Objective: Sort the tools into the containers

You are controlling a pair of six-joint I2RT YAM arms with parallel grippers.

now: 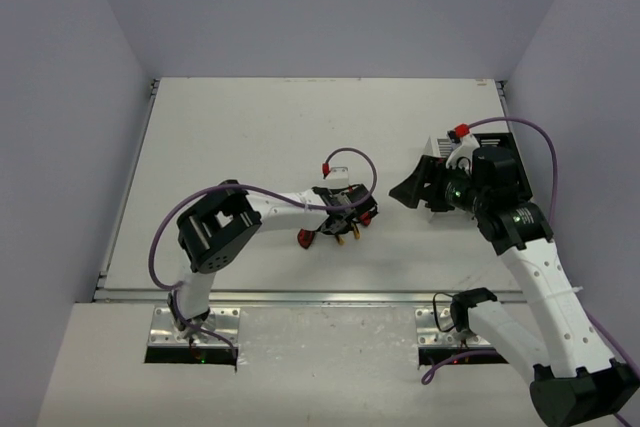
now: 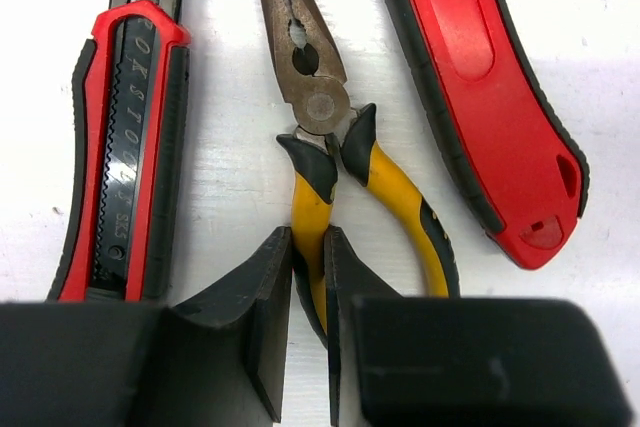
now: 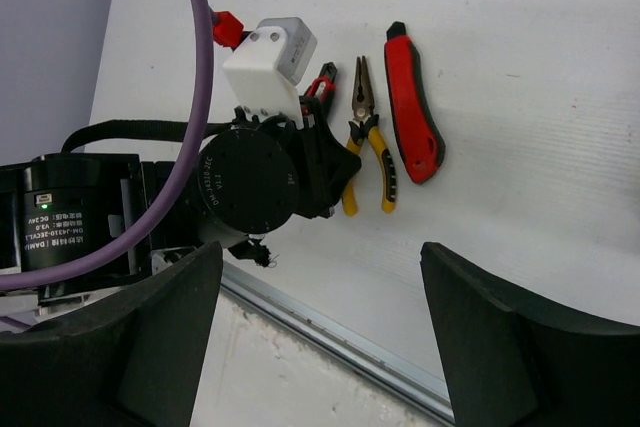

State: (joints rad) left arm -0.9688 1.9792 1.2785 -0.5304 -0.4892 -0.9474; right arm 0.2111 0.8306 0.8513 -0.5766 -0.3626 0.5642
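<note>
Yellow-and-black pliers (image 2: pixel 330 117) lie on the white table between two red-and-black cutters, one on the left (image 2: pixel 125 147) and one on the right (image 2: pixel 480 97). My left gripper (image 2: pixel 308 237) is shut on the pliers' left handle, low over the table. In the top view it (image 1: pixel 342 217) sits over the tools at the table's middle. My right gripper (image 1: pixel 405 192) is open and empty, to the right of the tools. Its wrist view shows the pliers (image 3: pixel 365 142) and a cutter (image 3: pixel 412 117). The white slatted bin (image 1: pixel 437 150) and the black bin (image 1: pixel 508 150) are partly hidden behind the right arm. No screwdrivers show.
The left arm's purple cable (image 1: pixel 355 162) loops over the table just behind the tools. A metal rail (image 1: pixel 300 296) marks the table's near edge. Grey walls close in the table's left, back and right sides.
</note>
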